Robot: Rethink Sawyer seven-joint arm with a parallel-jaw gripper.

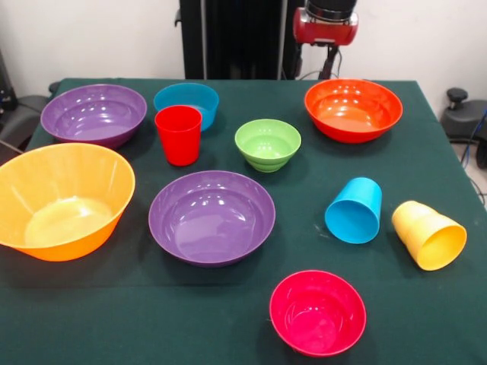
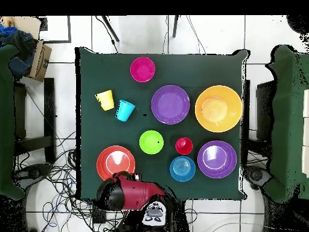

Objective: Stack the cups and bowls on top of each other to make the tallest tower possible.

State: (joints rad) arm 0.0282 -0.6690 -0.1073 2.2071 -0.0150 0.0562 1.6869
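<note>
7 bowls and the red cup [image 1: 179, 134] stand unstacked; 2 cups lie tipped. Gripper jaws: cannot tell.

On the worktop [image 1: 426, 319], front view: two large bowls [image 1: 93, 114] [image 1: 65, 199] stand at the left, an upright cup [image 1: 178, 134] just before a small bowl [image 1: 187, 101]. Another small bowl [image 1: 268, 144] lies between the centre large bowl [image 1: 211, 216] and the far-right large bowl [image 1: 353, 109]. Two tipped cups [image 1: 354, 210] [image 1: 428, 234] lie right, apart. The nearest small bowl [image 1: 317, 312] sits before them.
</note>
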